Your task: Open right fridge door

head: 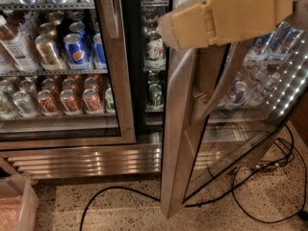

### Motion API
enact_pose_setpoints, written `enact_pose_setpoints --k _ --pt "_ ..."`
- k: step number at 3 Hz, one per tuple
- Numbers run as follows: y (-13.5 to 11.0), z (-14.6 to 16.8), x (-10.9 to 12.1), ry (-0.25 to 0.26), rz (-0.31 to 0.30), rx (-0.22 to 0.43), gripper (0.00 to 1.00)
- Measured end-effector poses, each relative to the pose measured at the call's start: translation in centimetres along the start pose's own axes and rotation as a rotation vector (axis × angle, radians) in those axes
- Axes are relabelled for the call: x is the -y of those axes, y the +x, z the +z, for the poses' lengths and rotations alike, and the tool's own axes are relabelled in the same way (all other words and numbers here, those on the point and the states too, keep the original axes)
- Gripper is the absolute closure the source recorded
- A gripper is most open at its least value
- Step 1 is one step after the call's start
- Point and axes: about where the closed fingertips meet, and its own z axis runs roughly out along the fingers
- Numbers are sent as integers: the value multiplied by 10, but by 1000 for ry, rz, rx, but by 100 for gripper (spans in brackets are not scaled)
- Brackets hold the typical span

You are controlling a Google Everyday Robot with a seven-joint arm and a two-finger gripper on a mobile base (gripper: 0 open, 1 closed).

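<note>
Right door (175, 143) stands swung out from the fridge, edge twd camera, center-right, glass angled back to the right. Left door (120, 81) is closed, w/ cans (77, 52) behind it. Gripper (226, 13), tan housing, at top right, over the door's handle (219, 88); grip state not visible. Cable (110, 191) on floor.

claw (226, 14) up top, rt door (175, 143) ajar, cables (120, 188)
</note>
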Motion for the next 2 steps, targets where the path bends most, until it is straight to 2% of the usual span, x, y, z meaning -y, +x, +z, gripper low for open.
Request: enact_pose_setpoints --k 2 --pt "0 0 0 0 0 0 0"
